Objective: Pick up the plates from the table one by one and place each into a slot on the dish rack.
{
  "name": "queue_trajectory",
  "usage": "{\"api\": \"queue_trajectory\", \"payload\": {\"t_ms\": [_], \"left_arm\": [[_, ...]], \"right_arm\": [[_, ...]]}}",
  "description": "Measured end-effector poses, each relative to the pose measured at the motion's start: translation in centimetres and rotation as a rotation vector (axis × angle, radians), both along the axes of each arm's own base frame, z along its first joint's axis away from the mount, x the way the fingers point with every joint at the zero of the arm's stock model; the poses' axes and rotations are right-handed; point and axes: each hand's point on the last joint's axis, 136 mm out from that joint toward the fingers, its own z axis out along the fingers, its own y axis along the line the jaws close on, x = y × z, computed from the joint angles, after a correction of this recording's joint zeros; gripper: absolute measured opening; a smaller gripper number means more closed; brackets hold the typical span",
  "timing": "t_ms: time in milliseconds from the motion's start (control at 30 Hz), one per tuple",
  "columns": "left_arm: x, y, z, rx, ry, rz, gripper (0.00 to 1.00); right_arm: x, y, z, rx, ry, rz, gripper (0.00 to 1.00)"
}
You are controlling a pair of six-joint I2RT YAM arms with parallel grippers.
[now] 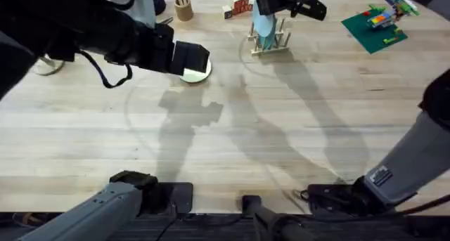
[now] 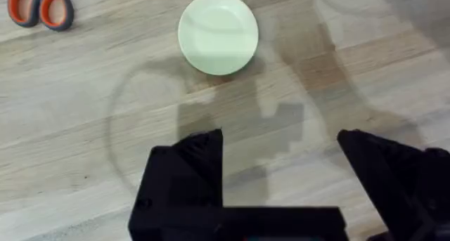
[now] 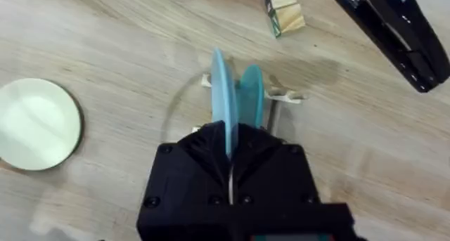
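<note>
A pale yellow plate lies flat on the table, and it also shows off to one side as the yellow plate. My left gripper hovers open just short of it, nothing between its fingers. At the far middle stands the dish rack. My right gripper is shut on the light blue plate, held on edge over the rack. A darker teal plate stands upright in the rack beside it.
Orange-handled scissors lie near the yellow plate. A black stapler and wooden blocks sit behind the rack. A cup of sticks and a green brick plate stand along the far edge.
</note>
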Motion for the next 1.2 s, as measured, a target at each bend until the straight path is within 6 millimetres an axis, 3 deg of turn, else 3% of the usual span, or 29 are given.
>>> {"api": "queue_trajectory", "payload": {"t_ms": [267, 900, 1200], "left_arm": [[0.0, 0.0, 0.0, 0.000, 0.000, 0.000, 0.995], [0.0, 0.0, 0.0, 0.000, 0.000, 0.000, 0.995], [0.0, 0.0, 0.0, 0.000, 0.000, 0.000, 0.996]], "right_arm": [[0.4, -0.3, -1.9, -0.032, 0.027, -0.012, 0.031], [0.4, -0.3, -1.9, -0.032, 0.024, -0.020, 0.034], [0.4, -0.2, -1.9, -0.031, 0.025, -0.023, 0.173]]}}
